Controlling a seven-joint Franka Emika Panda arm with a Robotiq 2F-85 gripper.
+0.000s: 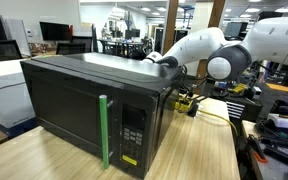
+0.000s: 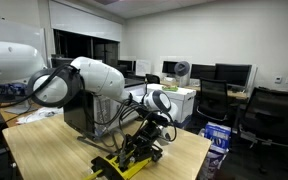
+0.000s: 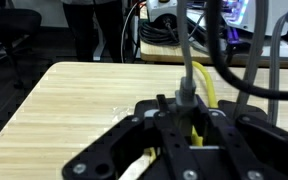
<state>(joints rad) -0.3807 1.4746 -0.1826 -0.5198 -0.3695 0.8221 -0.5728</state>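
My gripper (image 3: 184, 137) reaches down to the wooden table (image 3: 74, 100) behind a black microwave (image 1: 84, 105). Its black fingers stand close together, with a grey cable's plug held between them and a yellow cord (image 3: 198, 80) running away across the table. In both exterior views the gripper (image 1: 189, 103) (image 2: 144, 150) hangs low over the table, with a yellow power strip lying under it. What the cord's far end joins is hidden. The microwave (image 2: 79, 112) stands with its door shut and has a green strip (image 1: 104, 131) on the door's handle side.
Grey cables (image 3: 219, 45) hang over the wrist and cross the wrist view. Past the table's far edge stand desks with monitors (image 2: 229, 73) and office chairs (image 2: 274, 110). A cluttered bench (image 1: 274, 125) stands beside the table.
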